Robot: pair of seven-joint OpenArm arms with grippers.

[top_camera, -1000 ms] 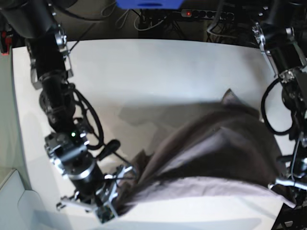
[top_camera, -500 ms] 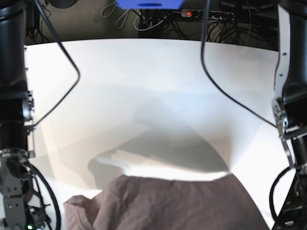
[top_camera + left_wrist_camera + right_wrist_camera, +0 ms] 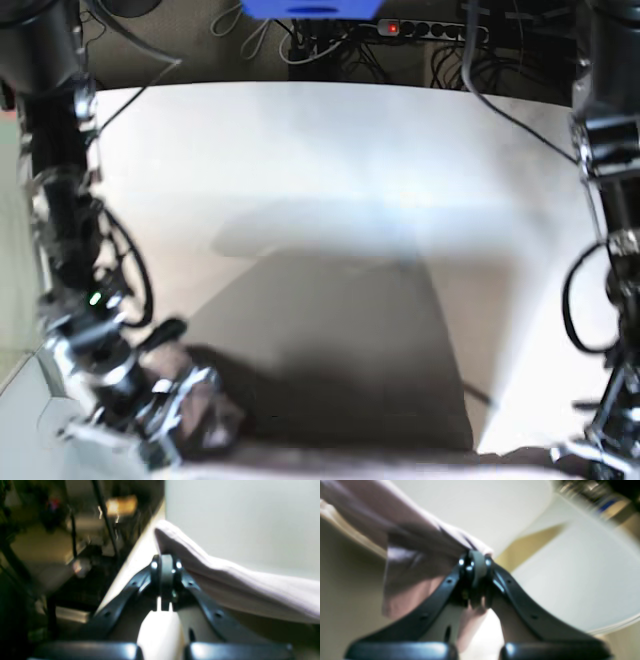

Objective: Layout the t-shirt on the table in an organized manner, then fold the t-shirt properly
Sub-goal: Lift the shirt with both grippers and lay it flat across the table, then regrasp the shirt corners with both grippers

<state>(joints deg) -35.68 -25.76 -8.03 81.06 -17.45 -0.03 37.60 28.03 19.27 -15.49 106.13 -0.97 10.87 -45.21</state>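
Both end effectors closed, left end effector and right end effector apparently pinching t-shirt edges, blurred.

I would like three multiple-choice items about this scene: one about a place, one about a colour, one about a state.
1. Where does the t-shirt show in the base view?
A. along the bottom edge, near side of the table
B. at the far edge of the table
C. on the floor

2. What colour is the t-shirt?
A. bright green
B. dusty pink
C. navy blue

3. How do the fingers of the left gripper and the right gripper stand?
A. both wide open, empty
B. only the left shut
C. both shut on cloth

Answers:
1. A, cloth appears only along the bottom of that view.
2. B, both wrist views show pale pink fabric.
3. C, each wrist view shows the tips meeting with fabric pinched there.
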